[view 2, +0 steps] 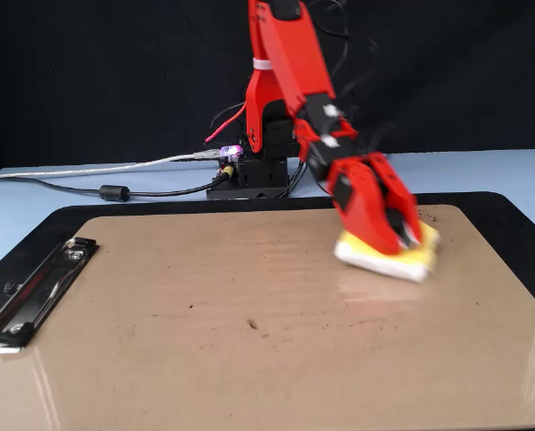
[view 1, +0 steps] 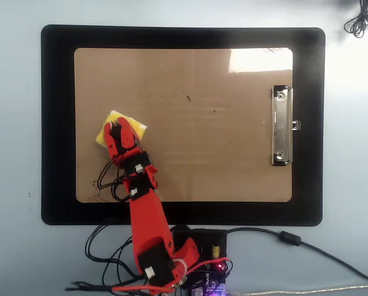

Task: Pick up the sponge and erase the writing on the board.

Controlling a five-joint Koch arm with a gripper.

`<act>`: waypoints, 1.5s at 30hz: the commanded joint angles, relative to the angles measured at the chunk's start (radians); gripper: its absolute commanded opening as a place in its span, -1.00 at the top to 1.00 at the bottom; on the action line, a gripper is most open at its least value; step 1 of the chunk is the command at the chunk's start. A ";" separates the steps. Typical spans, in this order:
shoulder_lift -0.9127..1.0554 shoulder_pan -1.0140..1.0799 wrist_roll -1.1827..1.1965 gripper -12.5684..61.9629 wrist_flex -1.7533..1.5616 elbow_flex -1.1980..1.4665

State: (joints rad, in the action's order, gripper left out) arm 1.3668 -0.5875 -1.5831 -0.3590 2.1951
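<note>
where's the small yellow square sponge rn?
In the overhead view the small yellow square sponge sits on the left part of the tan-brown clipboard, under the red gripper, far from the silver metal clip.

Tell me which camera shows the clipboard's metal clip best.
The overhead view: the metal clip lies sharp, whole and face-on at the board's right edge. The fixed view shows the clip obliquely at lower left, foreshortened.

I see the board (view 2: 205, 314) as smooth tan hardboard with a glossy sheen near its front edge, its clip (view 1: 281, 126) shiny metal. The sponge (view 2: 389, 256) looks soft yellow foam. The mat (view 1: 57, 123) is matt black, the worktop (view 1: 11, 123) matt pale blue.
</note>
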 commanded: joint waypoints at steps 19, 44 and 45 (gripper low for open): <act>-0.158 0.534 0.092 0.87 0.080 -0.276; 0.423 0.097 0.101 0.87 0.176 -0.015; 0.426 0.017 0.097 0.87 0.176 0.005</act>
State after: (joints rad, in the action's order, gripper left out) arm 1.7564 -0.5047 -1.4834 -0.1503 2.2105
